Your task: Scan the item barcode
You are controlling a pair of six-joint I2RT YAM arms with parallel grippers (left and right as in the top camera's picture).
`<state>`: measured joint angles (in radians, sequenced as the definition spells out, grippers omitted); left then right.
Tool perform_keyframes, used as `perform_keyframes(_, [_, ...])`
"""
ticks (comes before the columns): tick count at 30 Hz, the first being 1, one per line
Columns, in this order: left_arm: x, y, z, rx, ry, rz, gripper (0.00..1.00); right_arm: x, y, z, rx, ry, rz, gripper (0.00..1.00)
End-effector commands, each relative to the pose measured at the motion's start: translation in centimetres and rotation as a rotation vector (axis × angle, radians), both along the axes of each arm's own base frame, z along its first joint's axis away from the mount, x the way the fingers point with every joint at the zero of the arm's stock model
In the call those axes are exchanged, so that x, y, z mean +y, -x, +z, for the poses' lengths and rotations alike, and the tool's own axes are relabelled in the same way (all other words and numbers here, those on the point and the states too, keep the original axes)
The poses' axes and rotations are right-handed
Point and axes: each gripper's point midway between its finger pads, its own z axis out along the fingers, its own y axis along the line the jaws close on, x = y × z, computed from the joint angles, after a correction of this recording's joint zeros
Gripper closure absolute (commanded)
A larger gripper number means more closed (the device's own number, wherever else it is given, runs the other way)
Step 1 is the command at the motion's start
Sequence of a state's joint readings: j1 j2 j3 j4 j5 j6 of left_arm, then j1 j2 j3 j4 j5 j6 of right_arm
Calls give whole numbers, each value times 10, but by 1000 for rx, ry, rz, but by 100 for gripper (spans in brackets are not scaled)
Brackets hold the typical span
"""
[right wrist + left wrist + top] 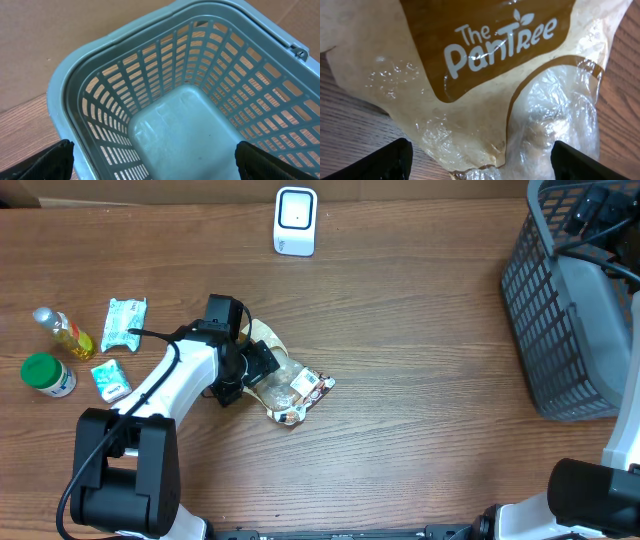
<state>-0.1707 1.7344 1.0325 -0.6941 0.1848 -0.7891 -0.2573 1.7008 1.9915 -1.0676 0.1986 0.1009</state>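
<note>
The item is a clear and tan snack bag point(292, 386) with a brown "The PanTree" label point(495, 45), lying flat on the wooden table. My left gripper point(257, 370) hangs low over the bag's left end. Its jaws stand open point(480, 167), one black fingertip point(385, 162) on each side of the bag's crinkled plastic, not closed on it. A white barcode label shows on the bag. The white scanner point(296, 221) stands at the table's far edge. My right gripper point(592, 212) is open point(155, 167) above the grey basket point(165, 125), holding nothing.
At the left of the table lie a small bottle of yellow liquid point(63, 332), a green-lidded jar point(47, 375), a green and white packet point(124, 323) and a smaller packet point(110, 382). The grey mesh basket point(565, 310) takes up the right edge.
</note>
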Motion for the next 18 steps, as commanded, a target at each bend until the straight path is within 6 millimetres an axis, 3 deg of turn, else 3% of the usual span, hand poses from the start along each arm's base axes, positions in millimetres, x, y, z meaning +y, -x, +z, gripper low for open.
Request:
perform_keyframes(1, [6, 8, -9, 38, -31, 96, 11, -1, 2, 12, -30, 11, -11, 0])
perform_keyframes(11, [6, 14, -35, 5, -7, 155, 13, -1, 2, 12, -30, 11, -11, 0])
perform_keyframes(15, [7, 19, -41, 8, -7, 163, 19, -1, 2, 12, -30, 11, -11, 0])
perform_keyframes(18, [8, 24, -44, 20, -13, 163, 29, -1, 2, 12, -30, 11, -11, 0])
